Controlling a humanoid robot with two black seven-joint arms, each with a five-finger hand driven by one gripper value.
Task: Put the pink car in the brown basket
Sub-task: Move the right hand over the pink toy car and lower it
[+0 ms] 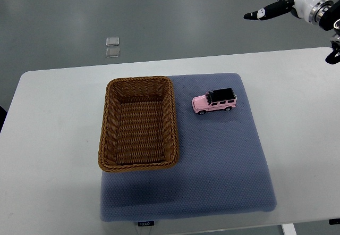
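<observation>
step: reach not started, nothing grasped yet.
right hand (268, 1): top right corner, off past the far edge of the surface (48, 139), fingers spread, holding nothing.
left hand: out of view.
pink car (214, 101): on its wheels on the blue pad (223, 166), just right of the brown basket (139, 122), not touching it.
car look: small pink suv toy, black roof, nose pointing toward the basket.
basket: wicker, rectangular, nothing inside.
next move: i'd guess bring the right hand down over the car, pinch across its sides, lift clear of the rim, shift left, release.

Car (214, 101) on mat (223, 160), right of basket (139, 163)
</observation>
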